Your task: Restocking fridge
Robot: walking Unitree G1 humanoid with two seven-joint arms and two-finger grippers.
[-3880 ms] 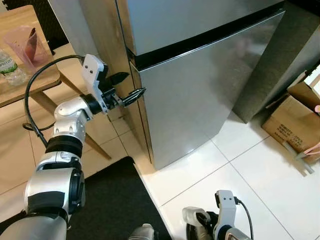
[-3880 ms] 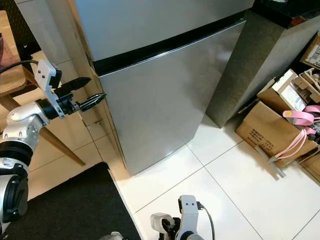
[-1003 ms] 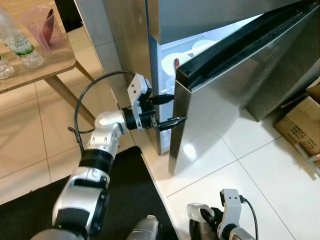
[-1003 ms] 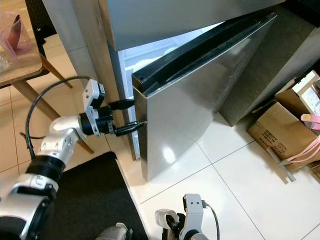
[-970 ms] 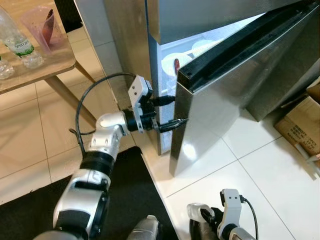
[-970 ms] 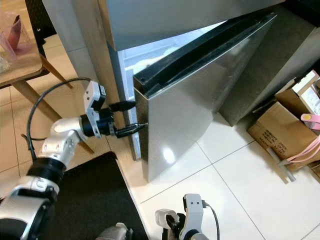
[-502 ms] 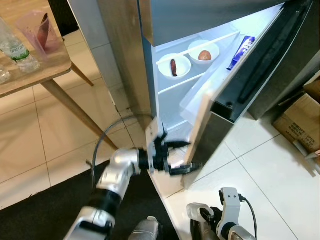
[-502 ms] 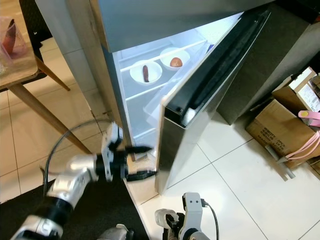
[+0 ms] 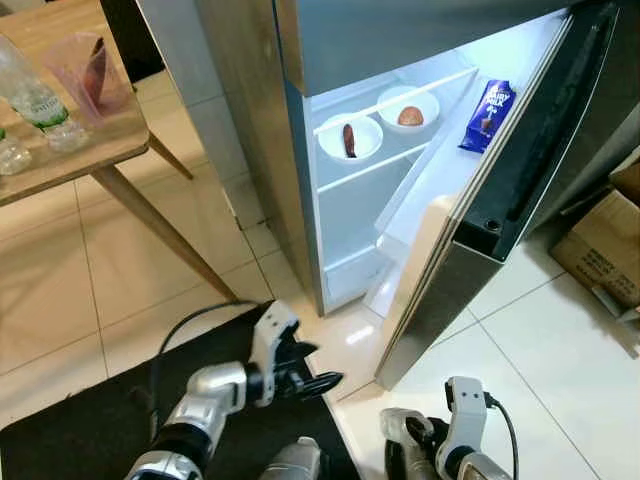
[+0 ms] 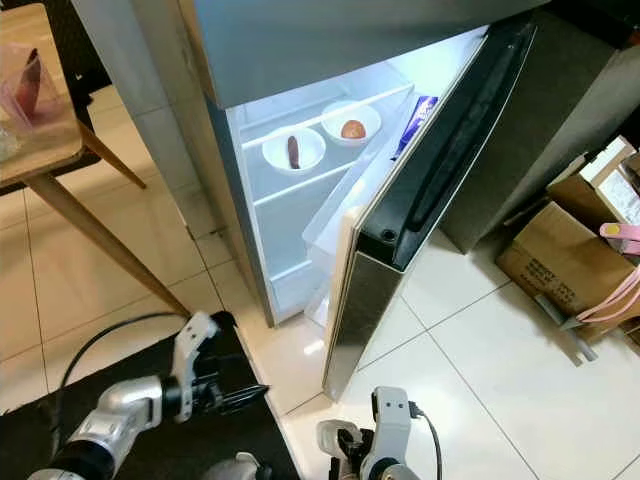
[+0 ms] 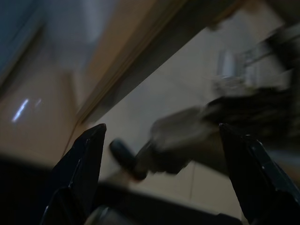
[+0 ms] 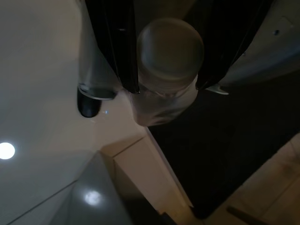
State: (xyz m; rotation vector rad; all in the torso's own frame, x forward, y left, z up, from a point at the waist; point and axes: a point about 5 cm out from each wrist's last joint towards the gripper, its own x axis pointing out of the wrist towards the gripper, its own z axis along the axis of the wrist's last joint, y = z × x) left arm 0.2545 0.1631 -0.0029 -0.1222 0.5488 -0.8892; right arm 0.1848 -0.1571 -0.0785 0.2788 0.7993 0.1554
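Black fingers of the right gripper [image 12: 166, 86] close on a clear plastic bottle [image 12: 166, 70] with a pale cap, pinched between them at the neck — the arm hangs low at the robot's feet, over the edge where the white floor tiles [image 9: 560, 360] meet the black mat [image 9: 90, 430]. The bottle's top also shows at the bottom of the left eye view, just beside the robot's body. Left gripper [image 9: 318, 372] is down low over the mat edge, just short of the fridge base, fingers parted and holding nothing; its wrist view is blurred and dark, both finger tips [image 11: 86, 159] spread wide apart. Beyond it the fridge [image 9: 400, 40] stands with its lower door [image 9: 500, 220] swung wide open, interior lit. On the upper shelf [image 9: 390, 150] sit two white bowls side by side — the left bowl [image 9: 350, 137] holds a dark reddish elongated item, the right bowl [image 9: 408, 107] a round brownish one. A blue carton [image 9: 488, 115] stands in the door's inner rack. Left of the fridge, a wooden table [image 9: 70, 150] carries a clear water bottle [image 9: 30, 95] and a pink container [image 9: 85, 75]. Far right on the tiles, cardboard boxes [image 10: 560, 250] with a pink item [image 10: 615, 270] among them.
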